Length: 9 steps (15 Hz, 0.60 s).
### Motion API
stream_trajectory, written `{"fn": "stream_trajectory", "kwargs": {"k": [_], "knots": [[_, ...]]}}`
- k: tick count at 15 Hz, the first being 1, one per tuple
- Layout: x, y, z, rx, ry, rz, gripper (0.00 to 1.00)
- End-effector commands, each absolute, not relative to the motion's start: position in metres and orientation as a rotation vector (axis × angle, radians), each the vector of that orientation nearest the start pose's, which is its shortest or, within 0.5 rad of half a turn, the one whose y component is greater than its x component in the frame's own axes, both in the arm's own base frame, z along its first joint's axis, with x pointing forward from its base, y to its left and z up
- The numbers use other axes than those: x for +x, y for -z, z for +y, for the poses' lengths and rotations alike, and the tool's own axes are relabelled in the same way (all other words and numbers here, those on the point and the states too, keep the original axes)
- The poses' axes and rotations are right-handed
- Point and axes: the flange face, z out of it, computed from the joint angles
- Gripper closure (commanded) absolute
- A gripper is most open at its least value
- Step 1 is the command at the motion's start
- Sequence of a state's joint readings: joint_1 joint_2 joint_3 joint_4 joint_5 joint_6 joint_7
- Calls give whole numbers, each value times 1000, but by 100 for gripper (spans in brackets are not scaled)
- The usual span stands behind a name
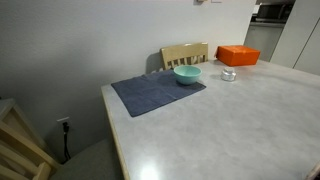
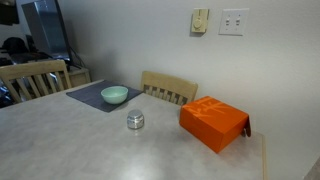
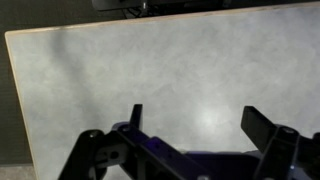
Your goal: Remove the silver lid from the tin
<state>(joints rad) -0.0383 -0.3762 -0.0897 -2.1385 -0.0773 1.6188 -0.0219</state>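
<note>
The tin is a small low silvery container standing on the pale table, with the silver lid sitting on top of it. It also shows in an exterior view, between the teal bowl and the orange box. My gripper appears in the wrist view, open and empty, its two fingers spread above bare tabletop. Neither the tin nor the lid shows in the wrist view. The arm is out of sight in one exterior view and just shows at the top left corner of the other.
A teal bowl sits on a dark blue mat. An orange rectangular box lies beside the tin. Wooden chairs stand at the table's far edge. The table edge shows in the wrist view.
</note>
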Motion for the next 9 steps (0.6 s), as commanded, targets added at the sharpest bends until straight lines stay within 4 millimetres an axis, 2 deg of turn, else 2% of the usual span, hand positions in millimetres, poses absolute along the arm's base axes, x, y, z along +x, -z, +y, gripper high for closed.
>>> {"fn": "stream_trajectory", "kwargs": {"k": [1, 5, 9], "knots": [[426, -543, -68, -3162, -262, 152, 0], [445, -546, -67, -3130, 29, 14, 0], [476, -535, -80, -3022, 299, -130, 0]]}}
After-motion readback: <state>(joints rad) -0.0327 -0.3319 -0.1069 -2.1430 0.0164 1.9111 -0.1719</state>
